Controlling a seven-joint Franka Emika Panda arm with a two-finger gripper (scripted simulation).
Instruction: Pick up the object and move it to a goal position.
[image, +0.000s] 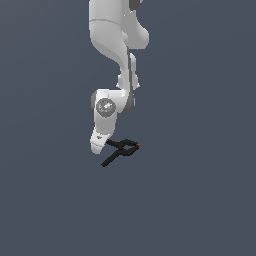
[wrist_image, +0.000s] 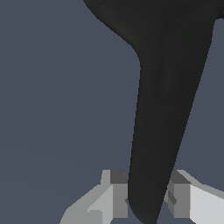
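The object is a small black spring clamp (image: 121, 148) with a red-orange tip pointing toward the exterior view's right. Its two thin handles splay toward the exterior view's left. My white gripper (image: 102, 144) stands at the end of the upper handle. In the wrist view one black handle (wrist_image: 157, 122) runs down between my fingers (wrist_image: 119, 195), and both pads press against its sides. My gripper (wrist_image: 148, 197) is shut on that handle. I cannot tell whether the clamp rests on the surface or hangs above it.
The grey-blue ground (image: 200, 200) is plain all around. The white arm (image: 112, 40) rises behind the gripper toward the top of the exterior view. No goal marker shows.
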